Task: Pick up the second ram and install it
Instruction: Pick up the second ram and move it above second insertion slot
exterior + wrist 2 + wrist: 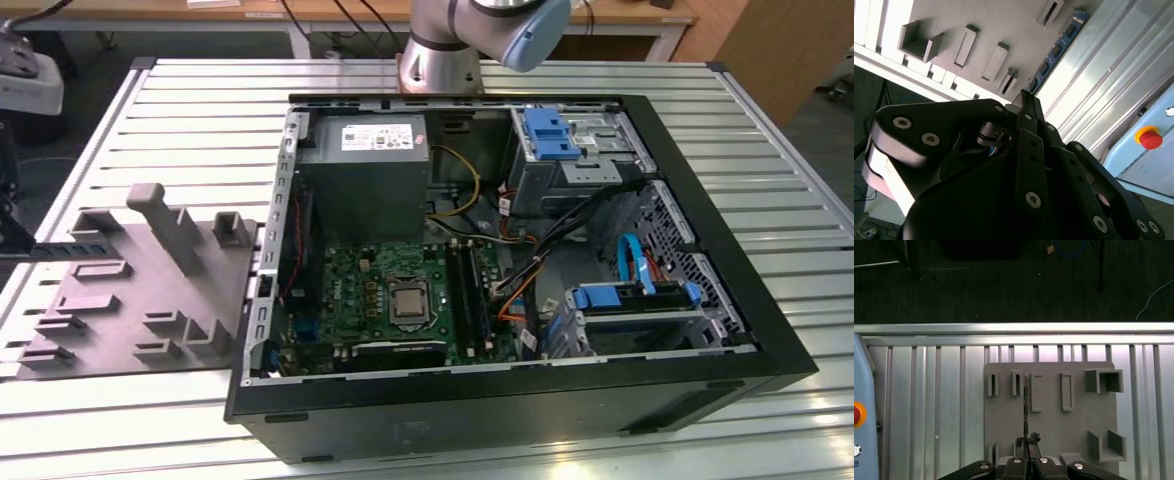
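End effector (pixel 1027 445) is pinching one end of the second ram (pixel 1061 44) between narrow, nearly closed fingers, apparently holding it clear above the grey fixture tray (pixel 1054 435) on the slatted metal worktop (pixel 929 405). The stick is showing as a slim blue board in the second wrist view. It is looking light, stiff and fragile, so gripping its flat faces is likely safest. No readable writing is showing on it.

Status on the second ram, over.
Gripper shut on the second ram. Ram held above the grey tray, not yet at the open PC case. Nothing blocking in sight.
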Action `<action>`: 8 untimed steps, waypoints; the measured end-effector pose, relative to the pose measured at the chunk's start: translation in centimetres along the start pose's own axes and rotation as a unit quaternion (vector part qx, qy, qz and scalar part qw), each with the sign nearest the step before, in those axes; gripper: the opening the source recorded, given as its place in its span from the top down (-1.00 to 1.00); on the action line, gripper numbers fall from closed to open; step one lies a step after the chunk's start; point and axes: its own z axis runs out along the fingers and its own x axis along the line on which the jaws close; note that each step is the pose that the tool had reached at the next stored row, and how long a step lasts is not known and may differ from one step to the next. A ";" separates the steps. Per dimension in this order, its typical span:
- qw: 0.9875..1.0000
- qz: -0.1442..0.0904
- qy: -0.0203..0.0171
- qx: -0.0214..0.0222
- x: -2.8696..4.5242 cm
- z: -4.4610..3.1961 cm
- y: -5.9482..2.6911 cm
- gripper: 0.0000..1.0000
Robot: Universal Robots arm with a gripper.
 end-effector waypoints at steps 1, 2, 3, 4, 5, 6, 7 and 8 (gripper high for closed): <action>1.000 0.000 0.000 0.000 -0.04 -0.48 0.03 0.76; 1.000 0.000 0.000 0.000 -0.06 -0.92 0.06 0.76; 1.000 0.000 0.000 0.000 -0.10 -1.35 0.08 0.76; 1.000 0.000 0.000 0.000 -0.13 -1.79 0.11 0.76; 1.000 0.000 0.000 0.000 -0.17 -2.22 0.13 0.76; 1.000 0.000 0.000 0.000 -0.21 -2.63 0.16 0.76; 1.000 0.000 0.000 0.001 -0.25 -3.02 0.18 0.76; 1.000 0.000 0.000 0.001 -0.30 -3.47 0.21 0.76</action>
